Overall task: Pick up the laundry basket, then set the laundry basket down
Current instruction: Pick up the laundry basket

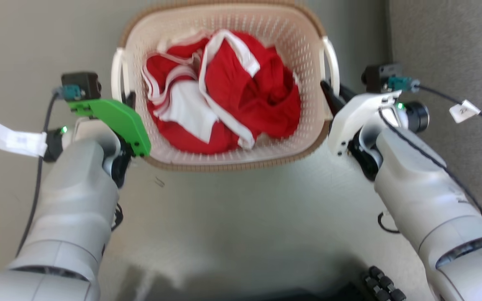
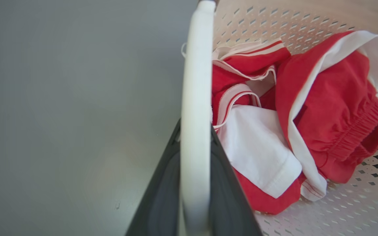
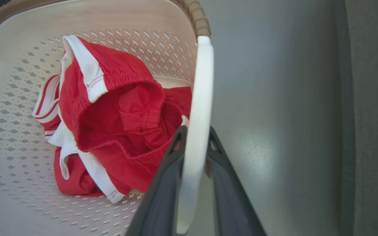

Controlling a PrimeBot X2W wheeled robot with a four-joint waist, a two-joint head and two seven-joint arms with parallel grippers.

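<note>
Between the robot's two pale arms, at the far middle of the scene, a small cream-white perforated plastic laundry basket [image 1: 266, 25] with a brown woven-look rim band is gripped from both sides over a smooth pale grey floor [image 1: 241, 217]. Crumpled red-and-white cloth garments [image 1: 232, 92] lie heaped in its bottom.

The long dark left fingers [image 1: 130, 99] meet the curved white plastic left handle [image 2: 195, 82], and the long dark right fingers [image 1: 329, 93] meet the matching right handle [image 3: 202, 91]. The mirrored hold looks chosen to keep the loaded basket level. The handles are also the slim parts that narrow fingers can close around, where the broad rim would not fit.

Both wrist views show the same grasp. Each pair of fingers straddles its handle bar, one finger on the basket side and one on the outer side. They are closed until only the bar's thickness keeps them apart, and they press against it. Neither pair touches the garments or anything else.

Whether the basket's base rests on the floor or hangs just clear of it cannot be told from these views. The grasp for the pick-up appears secure on both sides, and the set-down is not yet done.
</note>
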